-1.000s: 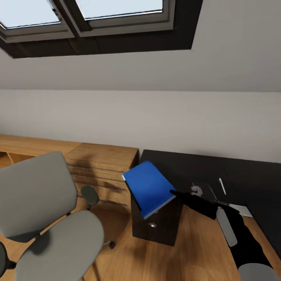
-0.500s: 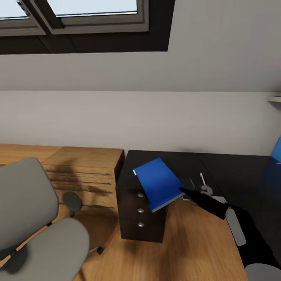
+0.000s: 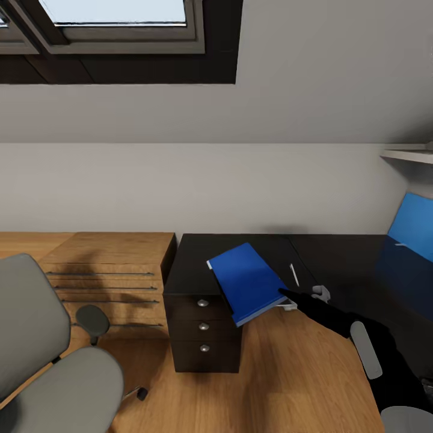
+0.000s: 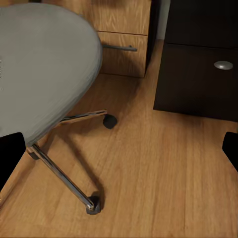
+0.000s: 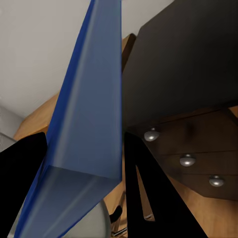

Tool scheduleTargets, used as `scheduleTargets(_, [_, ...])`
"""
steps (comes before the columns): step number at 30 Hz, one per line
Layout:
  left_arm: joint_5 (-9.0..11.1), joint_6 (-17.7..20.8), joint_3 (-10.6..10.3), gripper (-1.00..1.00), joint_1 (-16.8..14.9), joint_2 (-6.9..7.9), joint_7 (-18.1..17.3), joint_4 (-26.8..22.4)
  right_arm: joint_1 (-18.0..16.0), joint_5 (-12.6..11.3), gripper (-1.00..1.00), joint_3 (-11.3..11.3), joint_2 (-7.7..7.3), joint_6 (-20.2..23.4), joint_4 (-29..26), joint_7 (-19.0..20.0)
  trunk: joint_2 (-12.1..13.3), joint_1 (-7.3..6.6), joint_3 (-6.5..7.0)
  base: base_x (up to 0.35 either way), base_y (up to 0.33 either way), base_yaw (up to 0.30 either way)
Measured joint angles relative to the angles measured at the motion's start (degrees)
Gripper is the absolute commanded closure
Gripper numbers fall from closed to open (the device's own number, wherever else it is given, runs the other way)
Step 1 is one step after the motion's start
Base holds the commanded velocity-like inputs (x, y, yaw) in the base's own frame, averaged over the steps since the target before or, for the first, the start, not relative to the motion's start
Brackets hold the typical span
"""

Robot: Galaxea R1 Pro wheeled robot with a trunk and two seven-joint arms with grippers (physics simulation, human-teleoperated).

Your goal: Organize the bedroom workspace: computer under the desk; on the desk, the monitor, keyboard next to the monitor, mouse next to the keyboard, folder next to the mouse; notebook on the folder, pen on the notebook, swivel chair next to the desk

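Observation:
The bright-blue folder (image 3: 246, 282) hangs tilted over the left end of the black-topped desk (image 3: 343, 255), above its dark drawer unit (image 3: 203, 329). My right gripper (image 3: 284, 294) is shut on the folder's right edge. The right wrist view has the folder (image 5: 84, 124) clamped edge-on between the black fingers (image 5: 148, 198). A thin pale pen (image 3: 294, 275) lies on the desk just behind the gripper. The grey swivel chair (image 3: 54, 361) stands at the lower left. My left gripper (image 4: 119, 153) is open over the wood floor, between the chair's seat (image 4: 44, 64) and the drawer unit (image 4: 198, 74).
A light-wood dresser (image 3: 108, 258) stands against the desk's left end. The blue back panel (image 3: 415, 231) rises at the far right under a white shelf (image 3: 409, 155). A small pale thing (image 3: 322, 293) sits on the desk beside my right gripper. The chair's chrome legs (image 4: 64, 173) spread over the floor.
The whole view has swung to the right, bringing the back panel and shelf in. The folder, still gripped, has stayed over the desk's left end.

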Motion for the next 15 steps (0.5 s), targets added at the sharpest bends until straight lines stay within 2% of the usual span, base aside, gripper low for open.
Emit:
scheduleTargets(10, [0.00, 0.00, -0.03, -1.00, 0.00, 0.03, 0.00, 0.00, 0.00, -0.03, 1.00, -0.08, -0.07, -0.02, 0.00, 0.08, 4.01, -2.20, 1.80, 0.000, 0.000, -0.003])
scheduleTargets(15, [0.06, 0.00, 0.02, -1.00, 0.00, 0.03, 0.13, -0.01, 0.01, -0.06, 1.00, -0.09, -0.03, 0.01, -0.01, 0.10, 6.02, -3.30, 2.89, 0.000, 0.000, -0.110])
